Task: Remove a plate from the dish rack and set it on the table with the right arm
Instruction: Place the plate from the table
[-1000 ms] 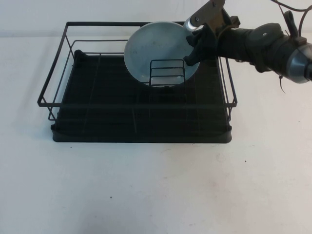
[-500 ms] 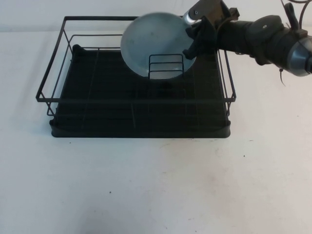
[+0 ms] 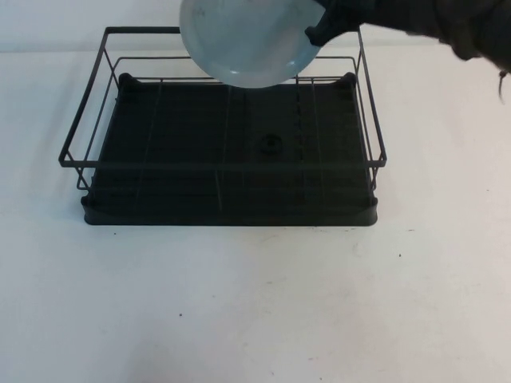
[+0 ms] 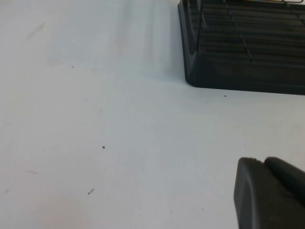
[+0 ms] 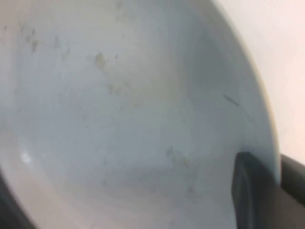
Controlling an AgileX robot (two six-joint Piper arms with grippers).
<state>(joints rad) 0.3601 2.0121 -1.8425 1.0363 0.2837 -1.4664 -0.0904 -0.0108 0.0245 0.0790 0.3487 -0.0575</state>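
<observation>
High view – plate (image 3: 243, 40): held up in the air at the 12 o'clock edge of the frame, above the far rail of the rack, clear of the tray base; its top is cut off by the frame edge.
High view – right end effector (image 3: 319, 30): at about 1 o'clock, clamped on the plate's right rim; the right arm (image 3: 447, 20) runs off toward the top right corner.
High view – rack (image 3: 88, 144): sits on the white worktop (image 3: 255, 303), filling the middle and upper part of the frame, nothing standing in it.
Left wrist view – left end effector (image 4: 267, 191): only a dark tip shows at 5 o'clock, hovering over bare worktop (image 4: 95, 119); cannot tell how far it is open.
Left wrist view – rack (image 4: 238, 57): one corner of the tray base at 1 o'clock, well apart from the left end effector.
Right wrist view – plate (image 5: 119, 105): fills nearly the whole frame, pale with faint specks.
Right wrist view – right end effector (image 5: 267, 191): a dark finger (image 5: 250, 191) at 4 o'clock lies against the plate's inner face at the rim, the rim pinched.
</observation>
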